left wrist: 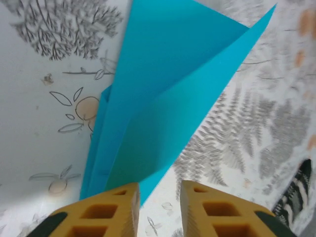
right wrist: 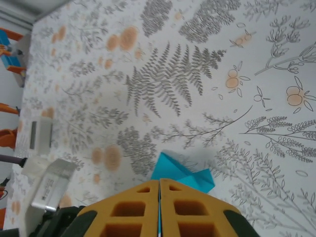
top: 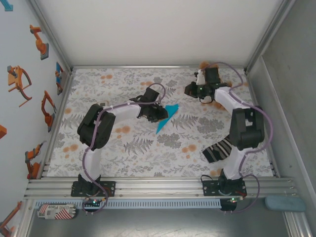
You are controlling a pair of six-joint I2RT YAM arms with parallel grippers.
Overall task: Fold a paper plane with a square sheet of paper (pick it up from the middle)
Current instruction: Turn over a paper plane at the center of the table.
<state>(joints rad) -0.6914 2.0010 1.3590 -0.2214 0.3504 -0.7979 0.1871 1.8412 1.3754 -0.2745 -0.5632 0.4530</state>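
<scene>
Creased paper (top: 168, 115) mid-surface (top: 148, 153), at 3 o'clock of left gripper (left wrist: 159, 207); jaws parted, paper corner between them. Right gripper (right wrist: 159, 207) at 1 o'clock of paper, apart; jaws clenched.

From my station the sheet of paper (left wrist: 173, 98) reads as thin, smooth cyan stock, matt with a faint sheen and sharp creases. The fingers (left wrist: 118, 212) of the left end effector (left wrist: 159, 192) are moulded yellow plastic, dull and slightly grainy, with pocketed faces. Those of the right end effector (right wrist: 159, 187) look the same. The counter (top: 148, 158) wears a matt printed covering. I see brushed metal in the rails (top: 158, 185) and a soft woven look to the striped cloth (top: 219, 150).
</scene>
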